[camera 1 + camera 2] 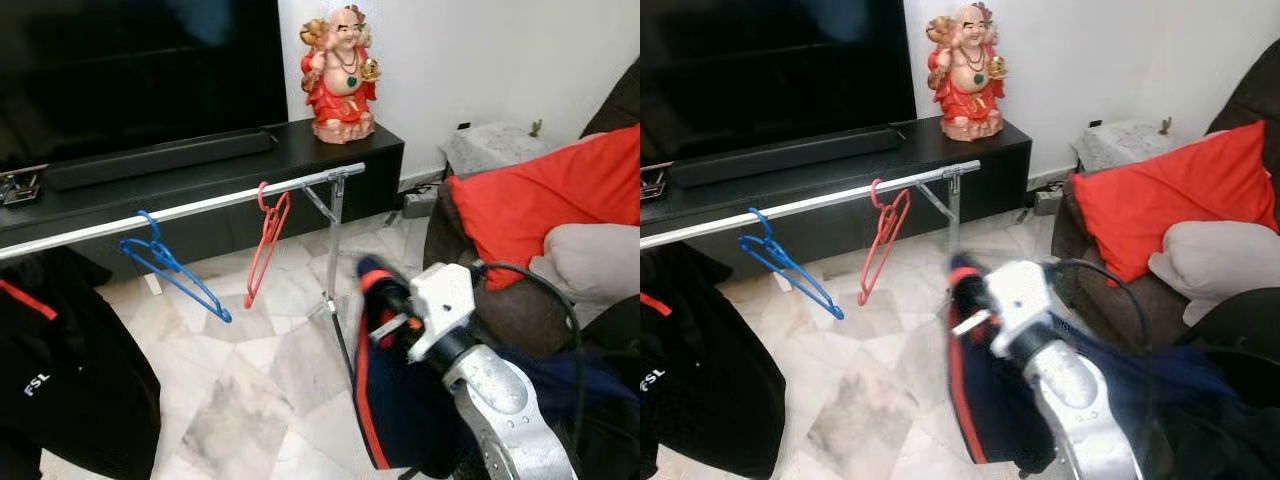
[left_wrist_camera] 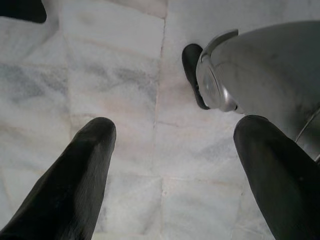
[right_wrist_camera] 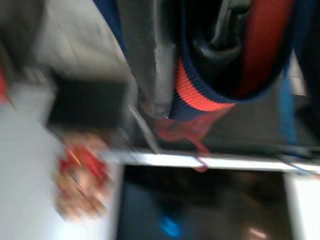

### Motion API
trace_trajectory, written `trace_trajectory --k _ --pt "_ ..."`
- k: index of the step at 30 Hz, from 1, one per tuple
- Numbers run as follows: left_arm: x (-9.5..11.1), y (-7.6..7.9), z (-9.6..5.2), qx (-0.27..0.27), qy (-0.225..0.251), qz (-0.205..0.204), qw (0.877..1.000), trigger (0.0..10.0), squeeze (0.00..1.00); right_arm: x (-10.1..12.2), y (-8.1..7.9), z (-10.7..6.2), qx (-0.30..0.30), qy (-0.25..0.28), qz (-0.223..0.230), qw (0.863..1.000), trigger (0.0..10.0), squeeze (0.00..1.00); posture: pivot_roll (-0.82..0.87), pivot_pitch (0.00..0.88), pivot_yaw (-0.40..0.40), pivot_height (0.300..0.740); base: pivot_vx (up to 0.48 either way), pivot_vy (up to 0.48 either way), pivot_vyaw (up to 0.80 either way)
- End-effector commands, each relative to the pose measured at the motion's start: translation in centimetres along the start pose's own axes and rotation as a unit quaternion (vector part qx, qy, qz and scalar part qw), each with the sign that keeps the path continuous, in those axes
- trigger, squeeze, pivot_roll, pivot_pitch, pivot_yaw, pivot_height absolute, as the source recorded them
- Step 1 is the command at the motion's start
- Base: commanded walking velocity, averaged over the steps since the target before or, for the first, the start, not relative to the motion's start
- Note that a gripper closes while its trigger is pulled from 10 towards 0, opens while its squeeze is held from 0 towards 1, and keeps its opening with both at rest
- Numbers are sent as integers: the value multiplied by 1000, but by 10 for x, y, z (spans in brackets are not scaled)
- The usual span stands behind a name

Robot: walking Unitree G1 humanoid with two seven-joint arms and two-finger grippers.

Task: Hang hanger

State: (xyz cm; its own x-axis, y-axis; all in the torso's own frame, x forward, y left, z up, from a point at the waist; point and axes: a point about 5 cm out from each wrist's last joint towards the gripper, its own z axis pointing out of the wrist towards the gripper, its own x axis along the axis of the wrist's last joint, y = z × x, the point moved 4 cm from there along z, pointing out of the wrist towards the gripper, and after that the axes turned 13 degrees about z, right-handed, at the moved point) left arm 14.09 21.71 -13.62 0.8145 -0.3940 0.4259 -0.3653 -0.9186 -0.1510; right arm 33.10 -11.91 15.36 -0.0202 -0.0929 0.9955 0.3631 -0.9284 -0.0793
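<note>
The pale marble-tiled floor [image 1: 250, 390] fills the lower middle of the head views. Across the upper left stands a long low black TV cabinet [image 1: 200, 190], with a red and gold laughing Buddha figurine [image 1: 340, 75] on its right end at the top centre. In front of the cabinet a silver metal clothes rail [image 1: 200, 208] runs from the left edge up toward the centre. A black garment with a red stripe [image 1: 60, 370] hangs from it at the lower left. A bare blue plastic hanger [image 1: 170, 265] and a bare red plastic hanger [image 1: 266, 245] hang further along the rail, apart from each other.

At the right edge sits a dark sofa [image 1: 480, 260] with a red cushion [image 1: 560, 190] and a beige one [image 1: 595, 262].

In the lower right, the right gripper [image 1: 385, 305] is raised, clamped on a navy garment with red trim [image 1: 395, 410]; the hanger inside it cannot be made out. It hangs well short of the rail.

The left gripper [image 2: 172, 175] hangs over bare floor, fingers [image 2: 75, 180] spread apart.
</note>
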Motion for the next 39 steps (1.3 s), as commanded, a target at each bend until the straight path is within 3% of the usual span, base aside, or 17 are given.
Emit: trace_trajectory --k 1,3,7,14,26,39 --pt "-4 -4 -1 8 -6 3 1000 10000 0 2 17 1 -73 7 14 997 10000 0 -21 47 77 740 0 0 0" --pt "-5 -5 -1 13 -6 1 1000 10000 0 -5 47 -8 -187 11 54 981 10000 0 -16 48 78 740 0 0 0" --pt "-5 -5 -2 14 -7 -2 1000 10000 0 -14 64 -17 -249 10 80 965 10000 0 -17 48 79 740 0 0 0" --pt "-6 -6 -2 21 -7 -11 1000 10000 0 -13 60 -16 -246 15 55 968 10000 0 -14 45 79 740 0 0 85" --pt "-7 -7 -2 27 -7 -17 999 10000 0 -10 53 -10 -226 16 21 974 10000 0 -9 32 82 740 0 0 800" --pt "-7 -6 -2 26 -8 -25 999 10000 0 -10 51 -9 -217 18 13 976 10000 0 -15 41 71 740 0 0 800"
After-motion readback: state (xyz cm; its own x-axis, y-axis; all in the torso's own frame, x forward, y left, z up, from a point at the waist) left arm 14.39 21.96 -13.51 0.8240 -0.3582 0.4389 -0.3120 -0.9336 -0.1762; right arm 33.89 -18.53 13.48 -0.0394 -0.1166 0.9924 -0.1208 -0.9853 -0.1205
